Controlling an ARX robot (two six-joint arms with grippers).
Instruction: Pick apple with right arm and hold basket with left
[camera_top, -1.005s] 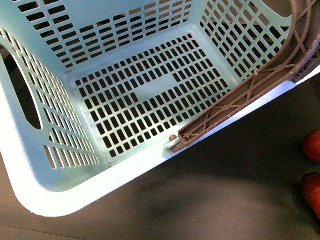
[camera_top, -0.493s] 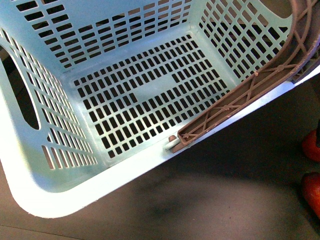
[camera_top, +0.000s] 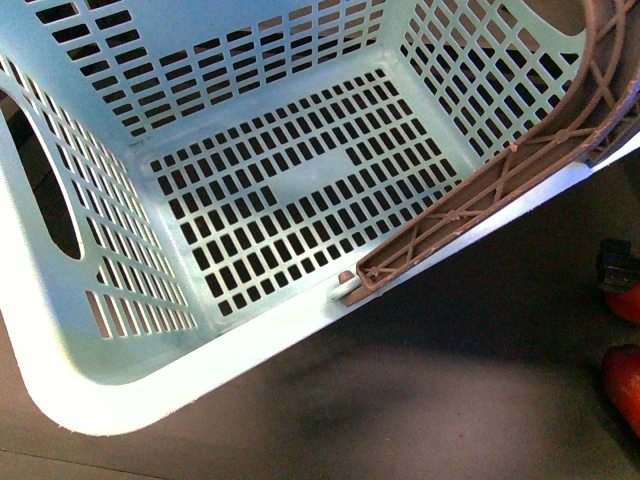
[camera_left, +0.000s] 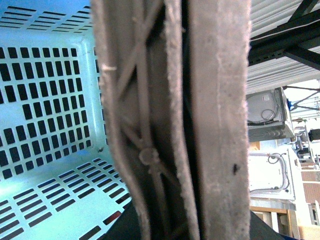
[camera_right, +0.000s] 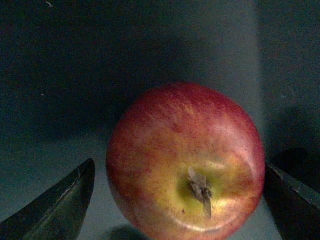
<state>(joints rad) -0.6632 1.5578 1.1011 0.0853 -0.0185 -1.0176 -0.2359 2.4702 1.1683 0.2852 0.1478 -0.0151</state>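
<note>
Apple: the red apple (camera_right: 185, 150) sits on the dark tabletop (camera_top: 420, 400), outside the basket, with its stem end turned toward the right wrist camera.
Right gripper: the right gripper (camera_right: 178, 162) is spread wide, with one dark finger (camera_right: 60, 205) on either side of the fruit and a gap showing only on the left side. Nothing is clasped yet.
Key relation: the apple lies dead ahead of the right hand and between the fingers. It is round, so it has no long axis to line up with, and closing straight in looks sufficient.
Front view placing: at about 3 o'clock, cut off by the frame edge, a red shape (camera_top: 626, 300) with a dark part just above it is probably this apple. A second red fruit (camera_top: 622, 385) lies at 4 o'clock.
Basket: the pale turquoise basket (camera_top: 150, 385) fills 9 to 1 o'clock and is empty. Its brownish-purple handle (camera_top: 480, 190) lies along the rim nearest the apple.
Left gripper: the handle (camera_left: 210, 115) fills the left wrist view at close range. The fingers cannot be made out, so whether they are clamped on it cannot be told.
Nearer arm: the right, plainly.
</note>
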